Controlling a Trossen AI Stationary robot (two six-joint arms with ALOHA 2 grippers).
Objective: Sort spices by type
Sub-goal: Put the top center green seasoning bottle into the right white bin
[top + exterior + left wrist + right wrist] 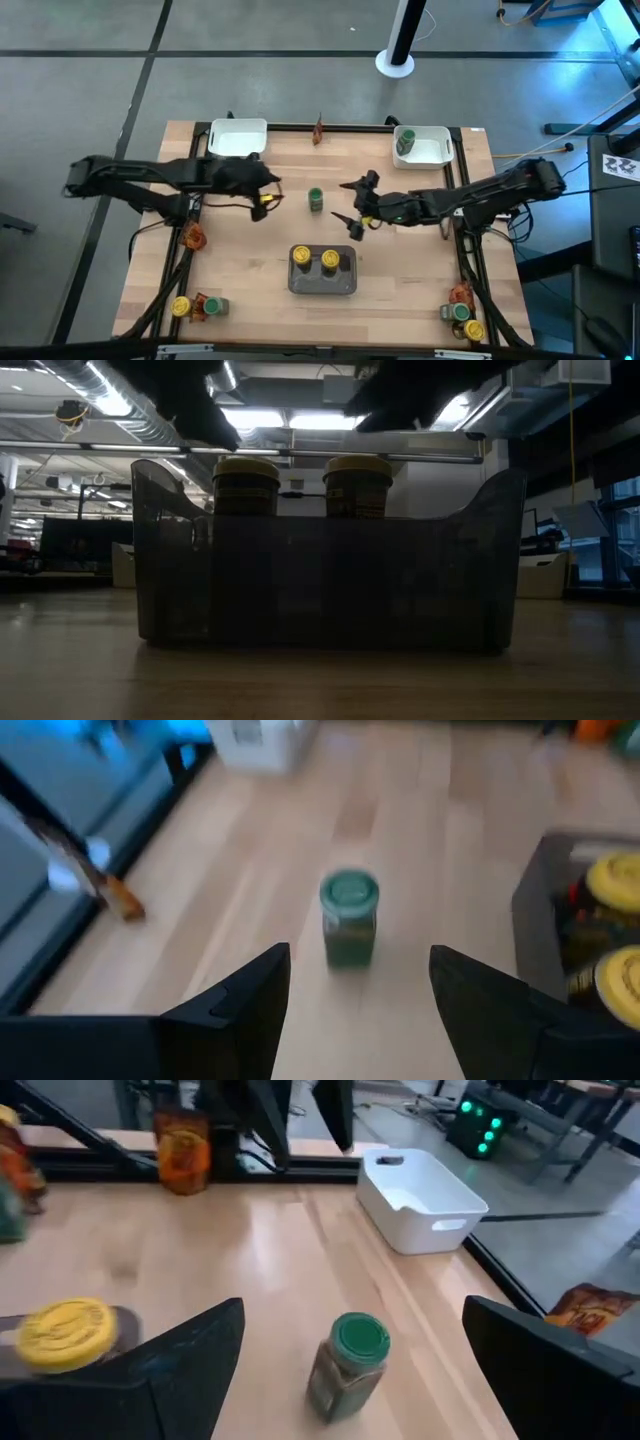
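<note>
A green-lidded jar (316, 199) stands upright on its base mid-table, between my two grippers. My left gripper (275, 190) is open just to its left; in the left wrist view the jar (348, 920) stands ahead of the open fingers (360, 951). My right gripper (352, 203) is open just to its right, facing the same jar (350, 1360). Neither gripper touches it. Two yellow-lidded jars (315, 259) stand in the grey tray (323, 285). Another green-lidded jar (405, 141) sits in the far-right white tray (435, 150).
The far-left white tray (238, 137) holds nothing. One reddish packet (318, 130) is at the far edge and another (192, 237) at the left edge. Jars and a packet cluster at the near-left corner (195, 307) and at the near-right corner (463, 312). In the low view the grey tray (330, 590) fills the foreground.
</note>
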